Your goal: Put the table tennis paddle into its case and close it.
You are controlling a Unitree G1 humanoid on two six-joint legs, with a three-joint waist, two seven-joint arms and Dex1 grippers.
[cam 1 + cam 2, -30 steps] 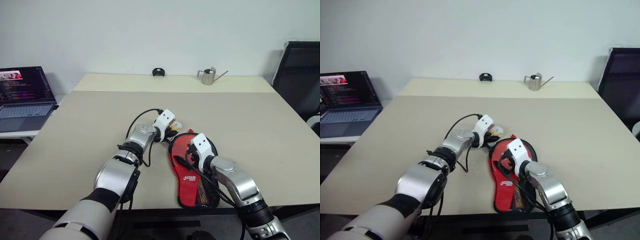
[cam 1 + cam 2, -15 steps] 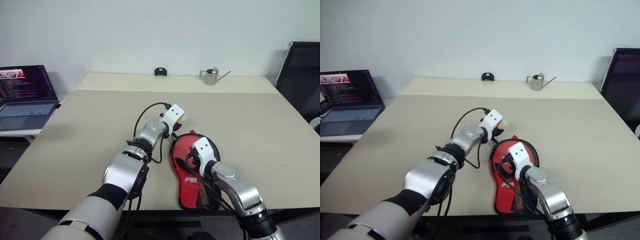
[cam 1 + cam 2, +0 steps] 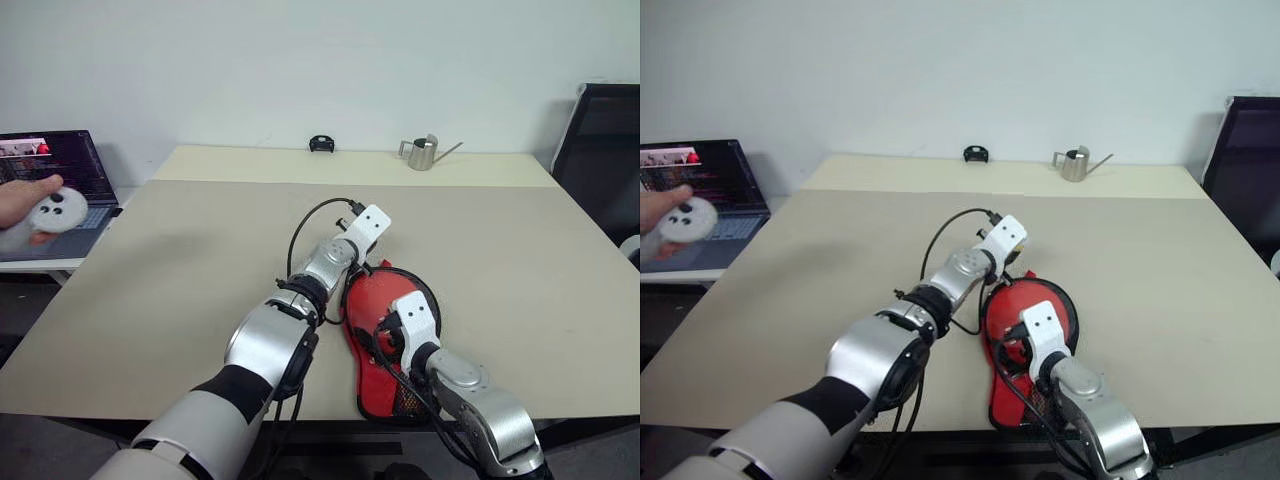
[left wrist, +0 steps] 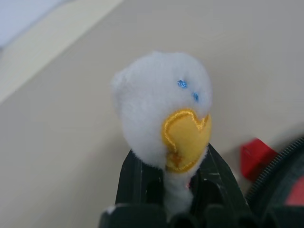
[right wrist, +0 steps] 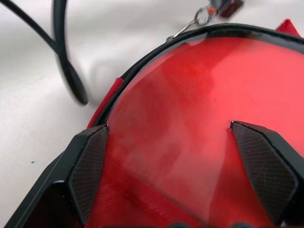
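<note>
I see the case (image 3: 385, 330) lying red face up on the beige table (image 3: 180, 270), low centre of the head view, near the front edge. Mesh pocket end points toward the bottom of the frame, round end toward the middle. Its zipper pull (image 5: 202, 18) sits at the black edging of the round end. I can't make out the paddle itself; whether it is inside the case I cannot tell.

My left gripper (image 4: 176, 187) is pinched tight on a small white plush toy (image 4: 164, 111) with a yellow beak and blue stitched eyes. The toy sticks up from between the fingers (image 4: 137, 183), clear of the table. In the head view this gripper sits just above the round end of the case, mid-frame.

My right gripper (image 5: 183, 171) is spread wide, holding nothing. Its two fingertips (image 5: 90, 166) stand apart over the red face of the case; contact with the fabric I cannot tell. My left arm's black cable (image 5: 66, 61) loops in the air beside the case.

Far edge of the table: a small metal watering can (image 3: 422, 152) and a small black object (image 3: 320, 143). Left edge of the frame: a laptop (image 3: 45, 170), with a person's hand (image 3: 22, 200) holding a white controller (image 3: 58, 210).
</note>
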